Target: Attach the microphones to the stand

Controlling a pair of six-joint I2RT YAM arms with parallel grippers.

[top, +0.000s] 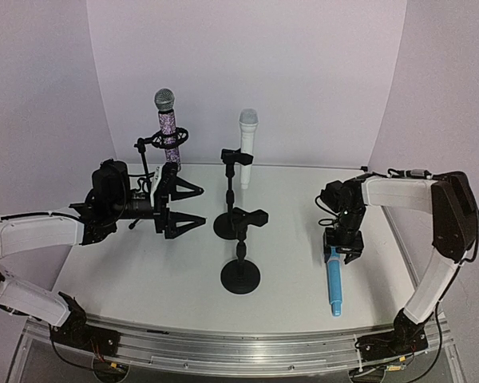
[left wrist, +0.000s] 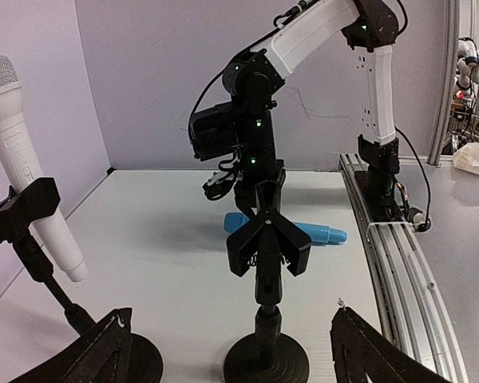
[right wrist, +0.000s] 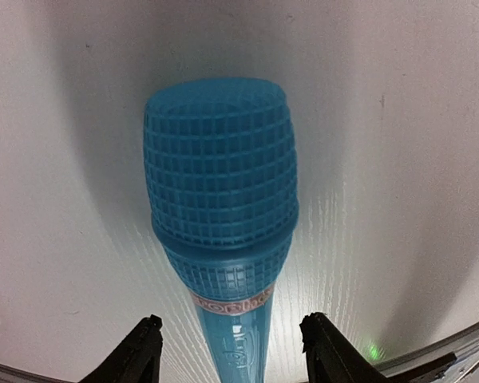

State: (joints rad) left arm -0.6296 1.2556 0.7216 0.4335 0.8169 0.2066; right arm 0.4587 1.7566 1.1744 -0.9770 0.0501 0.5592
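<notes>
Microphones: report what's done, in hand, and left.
Done: purple-glitter microphone with silver mesh head and all-white microphone are mounted. In hand: open right gripper straddles the light blue microphone lying on the table. Left: clip it into the empty black round-base stand in front.

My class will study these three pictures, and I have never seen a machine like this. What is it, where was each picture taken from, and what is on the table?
Two robot arms are bolted at the near edge of a table. The wide picture comes from a camera above and behind them; the other two from cameras on their wrists. A purple-glitter microphone and a white microphone sit clipped in stands. The front stand is empty. The light blue microphone lies on the table, the right claw open astride its handle. The left claw is open, holding nothing.
</notes>
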